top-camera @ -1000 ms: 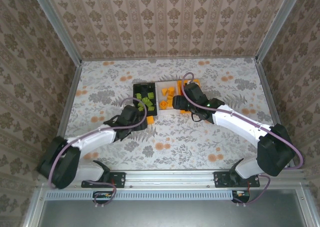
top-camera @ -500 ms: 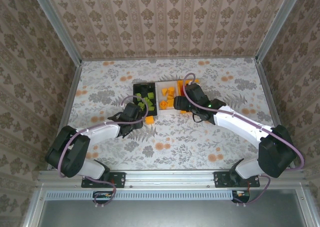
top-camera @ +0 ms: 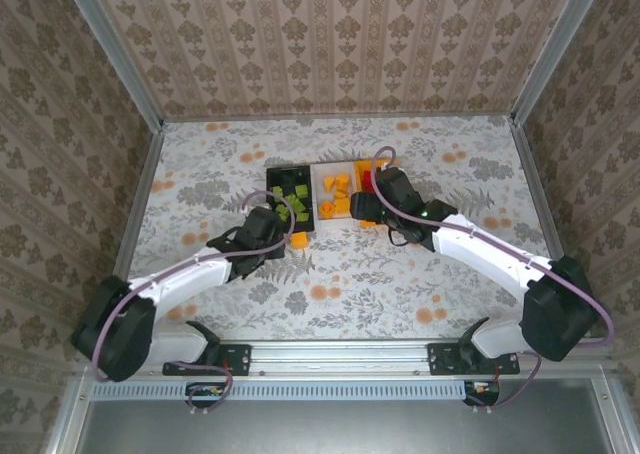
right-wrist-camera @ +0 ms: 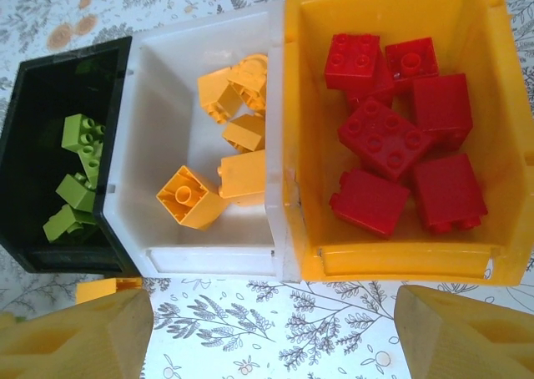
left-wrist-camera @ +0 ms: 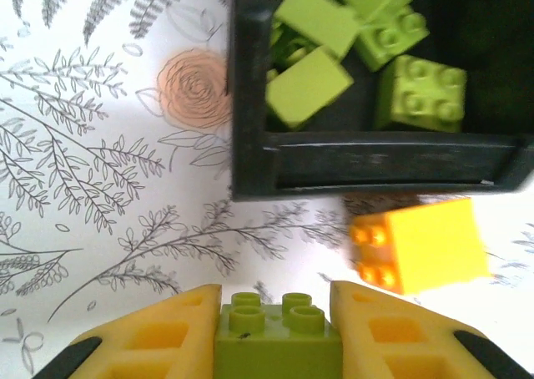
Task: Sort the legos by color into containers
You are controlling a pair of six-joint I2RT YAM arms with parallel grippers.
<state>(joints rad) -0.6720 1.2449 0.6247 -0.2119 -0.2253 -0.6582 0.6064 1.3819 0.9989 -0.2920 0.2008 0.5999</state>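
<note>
left claw (left-wrist-camera: 271, 304) pinches a lime lego (left-wrist-camera: 278, 346), fingers closed to its width; just ahead-right lies a loose orange-yellow lego (left-wrist-camera: 417, 245), black bin (left-wrist-camera: 375, 158) wall right beyond, so imo raise it clear of that wall, go fwd over the greens, then release; right claw (right-wrist-camera: 275, 329) gapes wide, empty.

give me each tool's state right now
Left tool: closed on a lime green lego.
Right tool: open, holding nothing.
</note>
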